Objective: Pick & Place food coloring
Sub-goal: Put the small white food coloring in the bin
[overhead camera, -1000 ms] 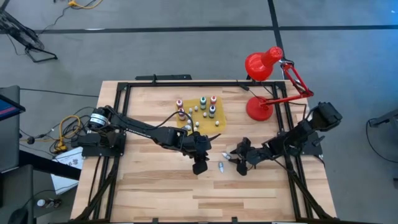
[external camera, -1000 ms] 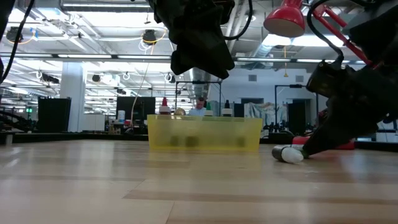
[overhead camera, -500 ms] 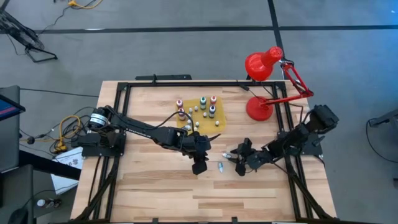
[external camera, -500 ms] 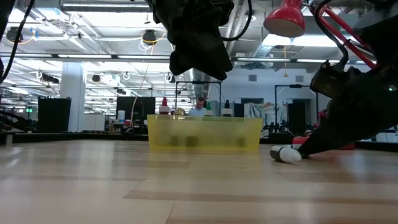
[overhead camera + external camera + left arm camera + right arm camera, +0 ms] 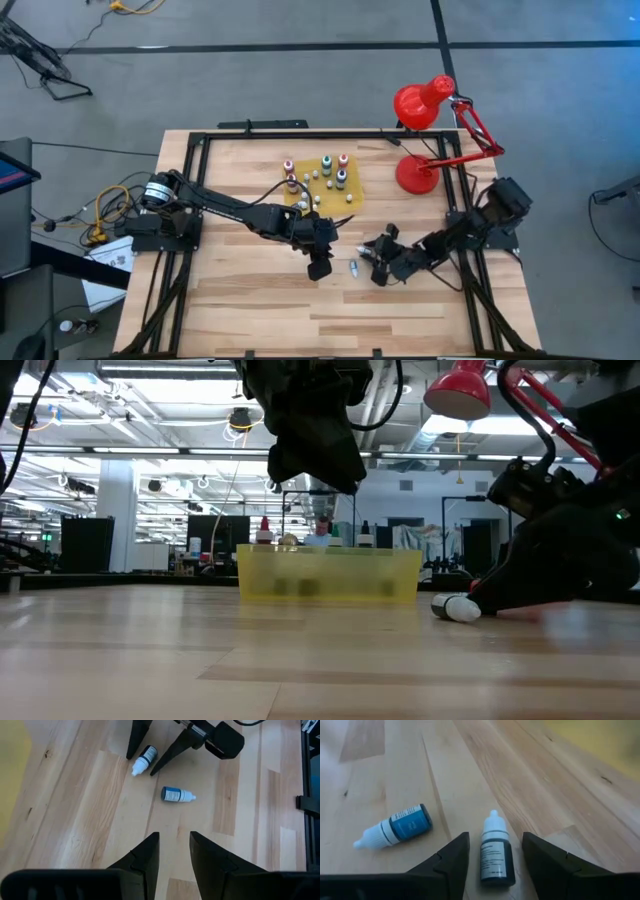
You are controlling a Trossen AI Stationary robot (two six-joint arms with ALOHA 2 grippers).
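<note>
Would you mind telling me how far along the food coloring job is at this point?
Done: several bottles already stand on the yellow mat. In hand: the right gripper is down at the table, jaws open either side of a lying dark-labelled bottle, not yet gripped. Left: that bottle and the blue-labelled bottle lying beside it. The left gripper hovers above them, jaws slightly apart, holding nothing.

We see a wooden table (image 5: 250, 300) carrying a yellow mat (image 5: 305, 192) toward twelve o'clock, a red lamp (image 5: 415, 175) at two, and two bottles (image 5: 353, 267) lying near centre.
</note>
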